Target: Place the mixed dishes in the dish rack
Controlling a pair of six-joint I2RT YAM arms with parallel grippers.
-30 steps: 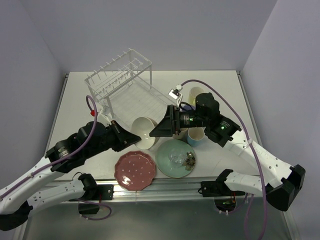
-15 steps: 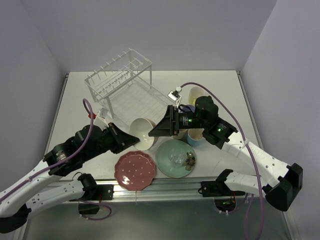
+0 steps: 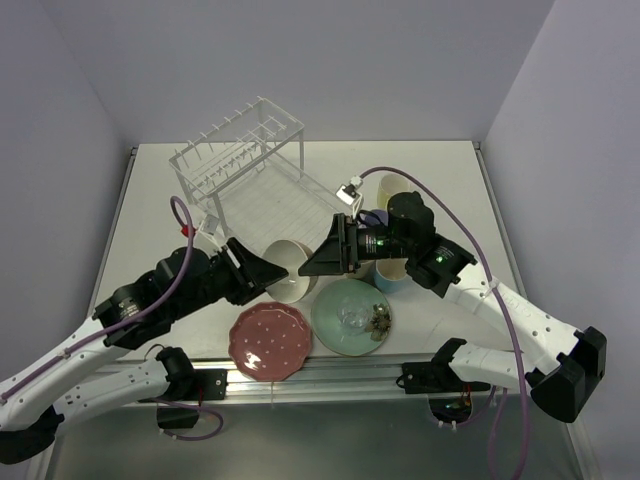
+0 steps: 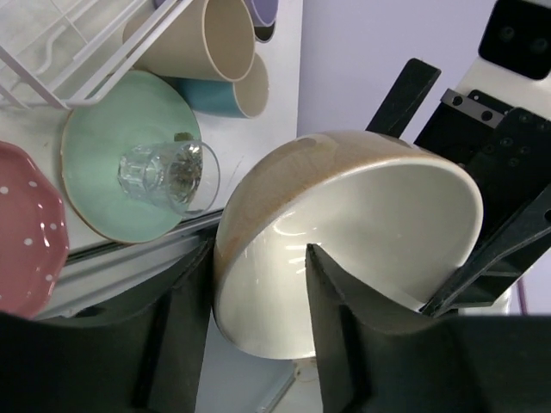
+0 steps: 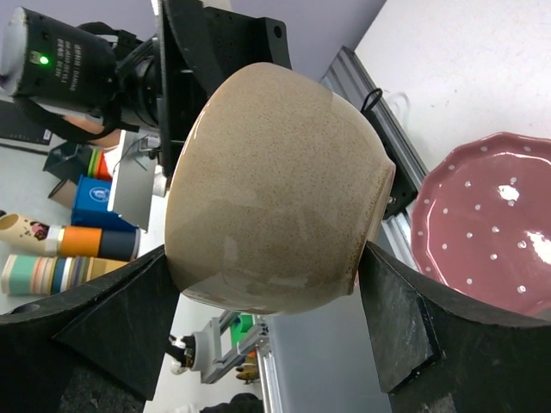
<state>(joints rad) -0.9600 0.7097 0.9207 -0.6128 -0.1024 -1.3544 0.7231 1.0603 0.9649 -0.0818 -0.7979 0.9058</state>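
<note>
Handover, I judge, is made: my left gripper [image 4: 258, 255] has just spread off the rim of the cream bowl [image 3: 288, 268], now clamped between my right gripper [image 5: 267, 258] fingers, with the dish rack [image 3: 240, 165] waiting beyond.

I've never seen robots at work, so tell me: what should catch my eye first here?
The cream bowl, tipped on its side at the centre, with the left end effector and the right end effector meeting on it from opposite sides. Nearer the arms' bases, a small glass sits on a mint-green plate.
</note>
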